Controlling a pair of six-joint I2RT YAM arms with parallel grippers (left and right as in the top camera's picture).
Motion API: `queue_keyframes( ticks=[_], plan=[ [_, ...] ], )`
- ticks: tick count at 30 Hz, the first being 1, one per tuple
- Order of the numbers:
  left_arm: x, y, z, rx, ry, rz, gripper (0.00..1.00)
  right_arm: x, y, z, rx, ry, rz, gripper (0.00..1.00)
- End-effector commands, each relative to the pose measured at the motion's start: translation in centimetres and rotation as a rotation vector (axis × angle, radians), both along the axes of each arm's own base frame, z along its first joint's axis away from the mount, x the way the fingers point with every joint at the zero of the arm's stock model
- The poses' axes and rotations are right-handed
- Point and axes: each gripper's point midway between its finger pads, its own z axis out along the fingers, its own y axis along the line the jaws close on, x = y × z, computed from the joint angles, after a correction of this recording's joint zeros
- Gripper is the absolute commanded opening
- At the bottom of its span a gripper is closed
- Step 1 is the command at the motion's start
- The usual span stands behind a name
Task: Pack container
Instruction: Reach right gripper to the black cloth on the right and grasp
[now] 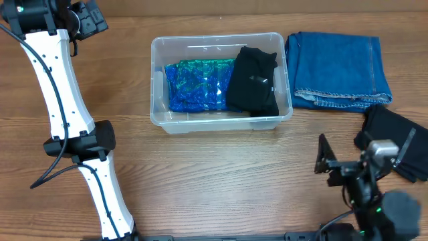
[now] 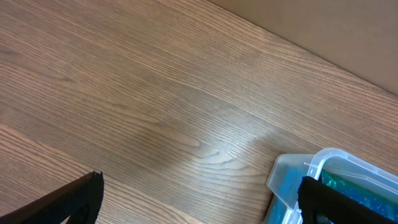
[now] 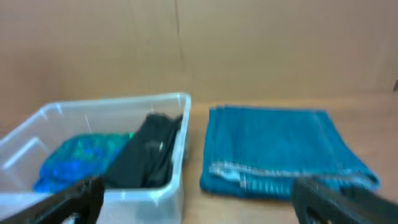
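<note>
The container (image 1: 200, 124) stands at the far middle of the table (image 1: 200, 181), already holding a blue-green cloth (image 1: 197, 87) on its left side and a black garment (image 1: 253, 80) on its right. The right gripper (image 1: 322, 157) hovers high over the near right of the table with its fingers spread wide and nothing between them. Its wrist view faces the folded jeans (image 1: 341, 70), which lie just right of the container. A second black piece (image 1: 401, 144) lies at the right edge, beside that arm.

The left gripper (image 2: 199, 190) is also spread and empty. It is high at the far left, with only a corner of the container in its view.

The step in hand looks like fetching the next piece, probably the jeans. To do it well, the right arm should pinch the near hem through all layers so the fold holds. It should then lift clear of the thick rim and lay the stack flat on the clothes inside. The light bin may slide if bumped.
</note>
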Motion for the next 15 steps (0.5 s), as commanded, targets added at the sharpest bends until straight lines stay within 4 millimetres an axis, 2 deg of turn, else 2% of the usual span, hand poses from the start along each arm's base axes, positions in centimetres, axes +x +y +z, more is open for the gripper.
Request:
queue_keyframes(
  ticks=[1,4,5,7,8,10,11,12,14,15],
  plan=[
    [-0.7,0.2,1.9,0.030,-0.033,-0.005,1.00,1.4,0.3,2.9,0.011,0.153,0.015,1.00],
    [-0.8,0.3,1.9,0.030,-0.033,-0.005,1.00,3.3,1.9,3.3,0.071,0.291,0.101,1.00],
    [-0.8,0.3,1.9,0.030,-0.033,-0.005,1.00,3.5,3.7,2.4,0.114,0.355,0.198,1.00],
    [-0.8,0.3,1.9,0.030,-0.033,-0.005,1.00,4.5,3.8,1.1,0.111,0.408,0.204,1.00],
    [-0.7,0.2,1.9,0.030,-0.033,-0.005,1.00,4.9,2.7,0.0,0.135,0.457,0.133,1.00],
    [-0.8,0.3,1.9,0.030,-0.033,-0.005,1.00,5.7,-2.1,-3.3,0.259,0.596,-0.186,1.00],
    [-0.8,0.3,1.9,0.030,-0.033,-0.005,1.00,5.7,-3.4,-4.3,0.307,0.629,-0.272,1.00],
    [-0.8,0.3,1.9,0.030,-0.033,-0.005,1.00,5.7,-5.9,-6.0,0.419,0.681,-0.448,1.00],
    [-0.7,0.3,1.9,0.030,-0.034,-0.005,1.00,5.2,-9.6,-8.5,0.574,0.739,-0.691,1.00],
    [-0.8,0.3,1.9,0.030,-0.033,-0.005,1.00,4.2,-12.2,-10.3,0.684,0.765,-0.888,1.00]
  ],
)
